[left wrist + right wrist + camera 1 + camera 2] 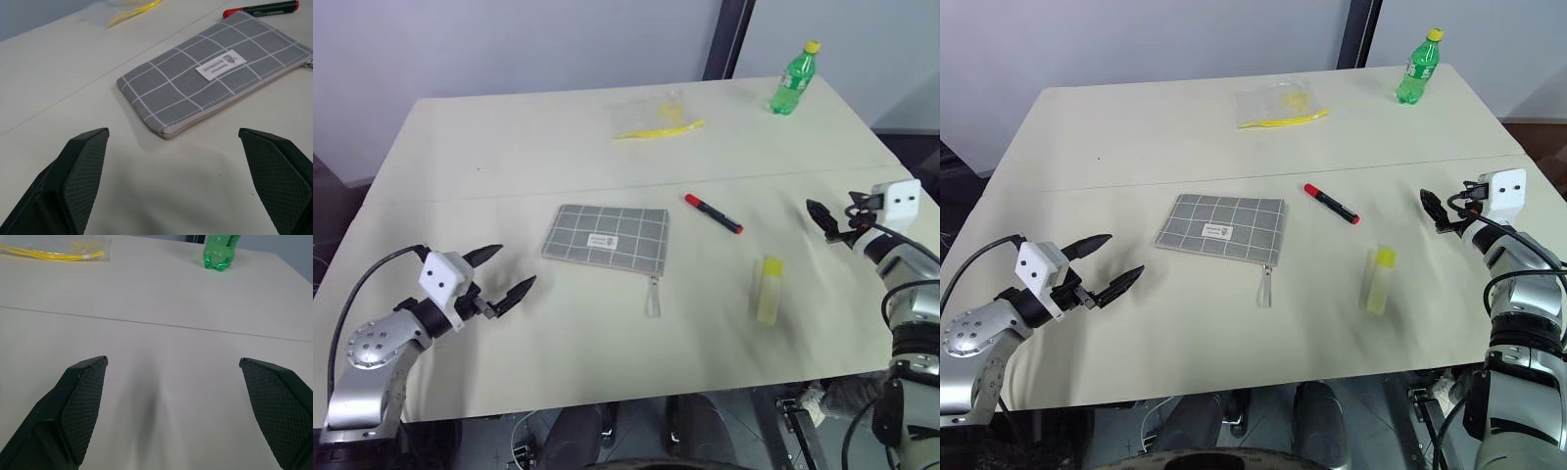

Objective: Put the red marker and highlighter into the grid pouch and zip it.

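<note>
Left eye view takes in the wide pale desk (558, 372), with a thin seam running across it from side to side. On the near half, about the middle, lies the grid pouch (607, 236), flat, label up, its zipper edge toward the robot and the pull tab (654, 295) trailing off the right-hand corner onto the bare desk. Whether the zipper is open or closed cannot be made out.

At the far edge, well apart from everything else, lie a clear plastic bag (649, 108) with a long thin yellow item (659, 128) on it, and to its right a green bottle (793, 81) with a yellow cap, standing upright.

Left pincer (505, 271) hovers over the near left part of the desk, fingers spread wide and empty, pointing toward the pouch but apart from it; the left wrist view shows the pouch's short end just beyond its fingertips (85, 166). Right pincer (1438, 208) sits at the right edge of the desk, also spread wide and holding nothing, with bare desk between its fingers in the right wrist view.

Right of the pouch lies the highlighter (769, 289), on its side, cap pointing away from the robot. Red marker (713, 213) lies between pouch and highlighter, a little farther back, slanted, touching neither.
</note>
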You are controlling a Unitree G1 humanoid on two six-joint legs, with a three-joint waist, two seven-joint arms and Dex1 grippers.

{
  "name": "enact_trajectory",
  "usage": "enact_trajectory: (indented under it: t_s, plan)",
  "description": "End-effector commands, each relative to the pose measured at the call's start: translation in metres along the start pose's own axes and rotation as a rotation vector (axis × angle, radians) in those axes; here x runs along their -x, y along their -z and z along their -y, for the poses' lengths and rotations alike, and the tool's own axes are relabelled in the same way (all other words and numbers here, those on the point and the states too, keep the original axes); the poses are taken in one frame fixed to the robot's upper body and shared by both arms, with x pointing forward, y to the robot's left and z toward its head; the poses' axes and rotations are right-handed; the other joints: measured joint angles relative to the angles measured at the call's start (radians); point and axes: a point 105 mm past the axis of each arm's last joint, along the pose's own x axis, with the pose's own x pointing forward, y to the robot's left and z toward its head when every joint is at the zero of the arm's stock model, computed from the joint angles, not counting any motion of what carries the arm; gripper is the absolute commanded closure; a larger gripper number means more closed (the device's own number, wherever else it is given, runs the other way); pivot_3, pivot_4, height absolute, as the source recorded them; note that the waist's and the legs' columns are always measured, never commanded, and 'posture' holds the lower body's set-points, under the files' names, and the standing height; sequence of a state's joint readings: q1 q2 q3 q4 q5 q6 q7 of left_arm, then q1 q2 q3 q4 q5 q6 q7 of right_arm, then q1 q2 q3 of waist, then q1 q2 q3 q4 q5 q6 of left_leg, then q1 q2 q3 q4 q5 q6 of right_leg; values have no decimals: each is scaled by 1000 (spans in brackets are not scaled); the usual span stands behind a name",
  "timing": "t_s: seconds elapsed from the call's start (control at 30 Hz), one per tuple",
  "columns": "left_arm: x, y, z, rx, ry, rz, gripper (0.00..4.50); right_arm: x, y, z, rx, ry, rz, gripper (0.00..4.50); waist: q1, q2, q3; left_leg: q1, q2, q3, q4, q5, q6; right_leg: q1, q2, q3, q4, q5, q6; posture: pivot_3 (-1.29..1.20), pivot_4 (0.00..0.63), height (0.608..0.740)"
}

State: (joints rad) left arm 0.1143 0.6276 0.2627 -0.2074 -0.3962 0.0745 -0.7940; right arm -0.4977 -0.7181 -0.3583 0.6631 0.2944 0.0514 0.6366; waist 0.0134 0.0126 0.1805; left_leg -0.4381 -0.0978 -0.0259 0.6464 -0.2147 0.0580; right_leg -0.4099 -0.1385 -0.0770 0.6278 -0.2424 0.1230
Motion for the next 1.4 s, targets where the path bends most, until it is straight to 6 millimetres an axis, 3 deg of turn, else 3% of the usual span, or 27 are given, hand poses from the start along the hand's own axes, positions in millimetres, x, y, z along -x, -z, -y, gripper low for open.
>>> enact_trajectory:
  t_s: [0.03,0.53,0.9,1.03,1.1,1.13,1.27,1.37,1.4]
  plan:
    - [2,-11,-6,-52,-7,29,17,3,-16,8,37,17,48,8,-1,0,0,0,0,0,0,0,0,0,0,0,0,0,0,0,150,740]
    - [-1,-17,-8,-58,22,63,17,8,-4,15,84,54,-6,8,-1,0,0,0,0,0,-1,0,0,-1,4,12,-1,0,0,0,150,740]
    - [-2,-7,-4,-128,66,38,17,2,-12,-1,89,16,40,8,-1,0,0,0,0,1,-1,0,0,-2,4,13,-1,0,0,0,150,740]
    - [-1,-7,-19,-173,59,31,17,1,-19,-28,80,-87,74,8,-1,0,0,0,1,1,-1,0,0,-3,4,13,0,0,0,0,150,740]
    - [-1,-4,-32,-220,33,11,0,-2,-34,-52,109,-157,113,523,-1,0,0,0,1,1,-1,0,0,-3,5,14,0,0,0,0,150,740]
    - [-1,-3,-39,-280,26,-1,0,-6,-44,-76,109,-217,150,758,-1,0,0,0,1,1,-1,0,0,-4,5,14,0,0,0,0,150,740]
    - [-11,4,-56,-398,9,-9,0,-18,-69,-169,92,-404,246,2787,-6,0,0,-2,1,1,-2,0,-1,-11,8,19,2,4,-1,0,150,740]
    - [-25,12,-57,-498,54,-20,0,-19,-67,-232,151,-538,254,4308,-3,0,0,-4,1,1,-2,1,-3,-15,9,20,3,5,-2,0,150,740]
    - [-31,13,-58,-518,58,-17,0,-19,-59,-249,164,-570,232,4464,1,-1,-1,-4,1,1,-2,1,-3,-15,9,20,3,6,-2,0,150,740]
